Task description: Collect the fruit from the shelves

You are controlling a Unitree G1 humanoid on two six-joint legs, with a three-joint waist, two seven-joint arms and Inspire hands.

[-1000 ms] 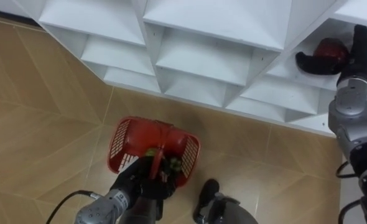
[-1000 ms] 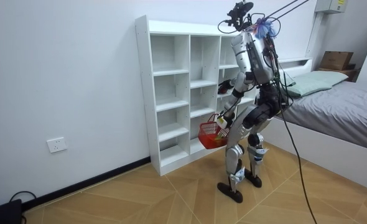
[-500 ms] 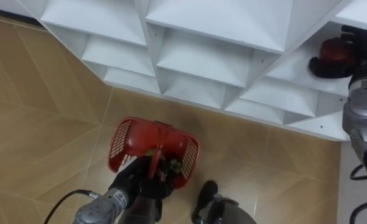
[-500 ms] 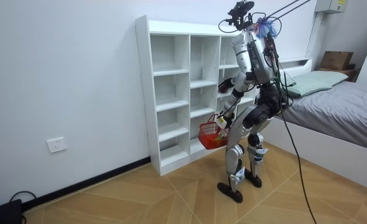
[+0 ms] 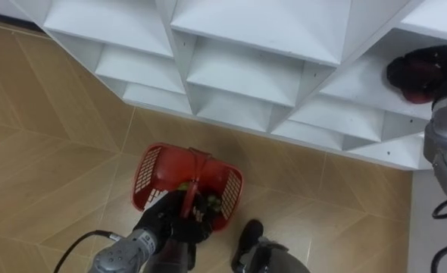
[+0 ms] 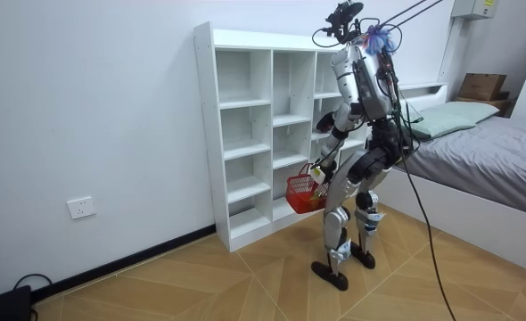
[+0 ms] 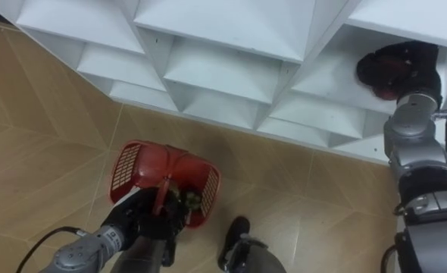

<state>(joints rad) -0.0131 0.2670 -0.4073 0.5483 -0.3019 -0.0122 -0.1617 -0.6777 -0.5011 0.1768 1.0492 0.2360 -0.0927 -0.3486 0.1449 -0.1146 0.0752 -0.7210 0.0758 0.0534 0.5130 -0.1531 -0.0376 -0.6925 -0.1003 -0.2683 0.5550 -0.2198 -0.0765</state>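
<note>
Left hand [image 5: 174,220] clamped on the handle of the red basket [image 5: 157,168], hanging low over the floor [image 5: 49,136] with greenish items [image 5: 207,201] inside, right hand [image 7: 419,61] in a shelf [image 5: 261,30] cubby, fingers curled round a red fruit [image 7: 386,77]; room view adds the robot standing at the shelf, bed [image 6: 490,152] behind.

A second ago my right hand [image 7: 402,64] lay spread in the white shelf compartment [image 5: 352,87] at two o'clock of my view, with the thumb stretched out at nine o'clock of the round red fruit [image 5: 423,80]. Now thumb and fingers have curled over it (only a patch of red peeks through).
</note>
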